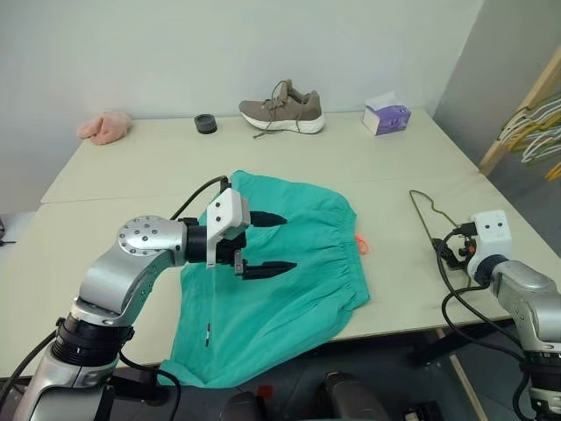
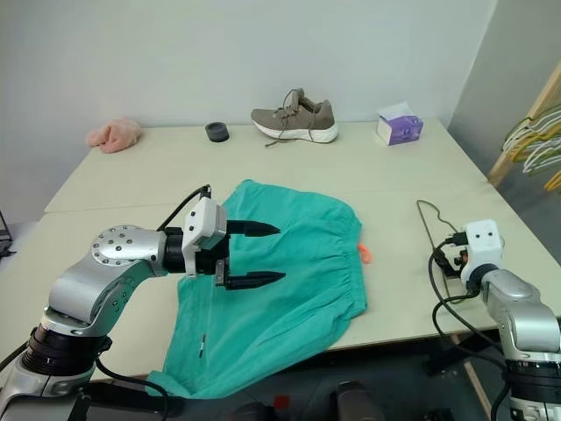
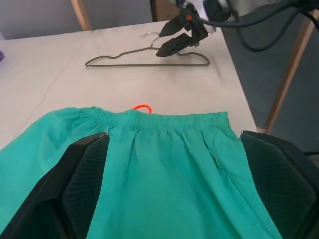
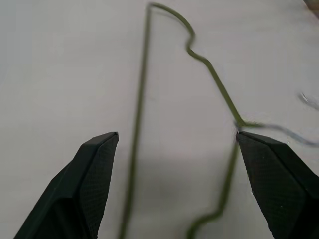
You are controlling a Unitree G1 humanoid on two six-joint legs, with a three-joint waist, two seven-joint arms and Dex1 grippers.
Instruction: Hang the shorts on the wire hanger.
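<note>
Right wrist view: the right gripper is held with fingers apart over the wire hanger; thin wire flat on the worktop could be missed. Away from the hanger, the left gripper, fingers likewise apart, is poised above the shorts.

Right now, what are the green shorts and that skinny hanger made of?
The shorts look like soft, thin, matte teal cloth: they wrinkle, gather at the stretchy waistband and droop over the table edge. The wire hanger looks like thin bent metal wire with a dull olive coating, maybe paint or plastic. It holds sharp bends and lies flat.
</note>
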